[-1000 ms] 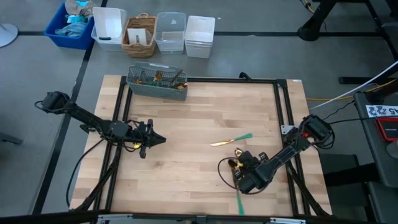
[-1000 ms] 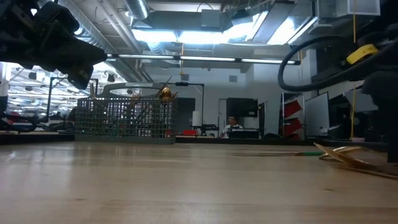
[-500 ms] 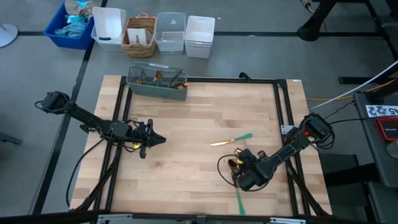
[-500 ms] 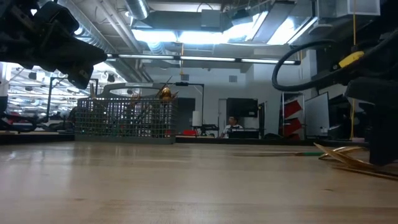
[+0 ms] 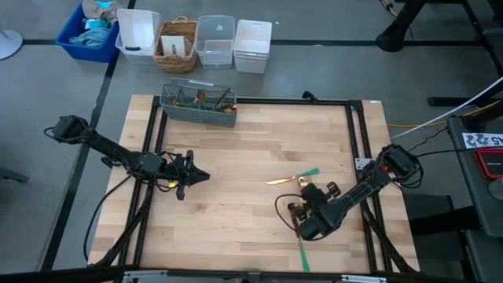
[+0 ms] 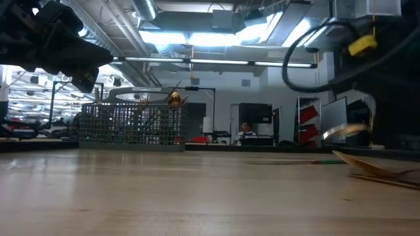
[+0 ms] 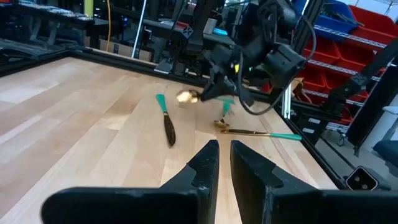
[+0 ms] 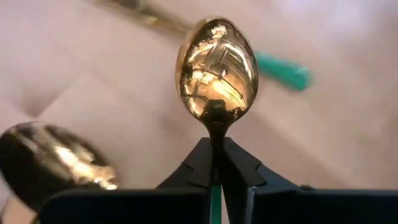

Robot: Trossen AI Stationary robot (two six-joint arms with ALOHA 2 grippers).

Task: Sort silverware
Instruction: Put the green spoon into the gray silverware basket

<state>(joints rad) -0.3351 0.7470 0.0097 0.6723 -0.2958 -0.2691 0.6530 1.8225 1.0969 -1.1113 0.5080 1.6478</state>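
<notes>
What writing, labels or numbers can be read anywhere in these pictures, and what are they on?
No text reads for sure.
White tag right of the table, beside a red device: dark characters, too small to read.
Bins and basket beyond the table: no readable labels.
Caddy, silverware and arms: no markings visible.
Room behind, low view: signs too blurred to read.

Looked like a robotics lab / workshop w/ industrial fit-out: exposed ceiling ducts (image 6: pixel 197 23) & strip lights, red parts bins (image 7: pixel 348 68) on metal racking, a person at a desk w/ monitors (image 6: pixel 246 133) far back, storage tubs (image 5: pixel 216 41) on grey floor by the wooden bench (image 5: pixel 251 157).
</notes>
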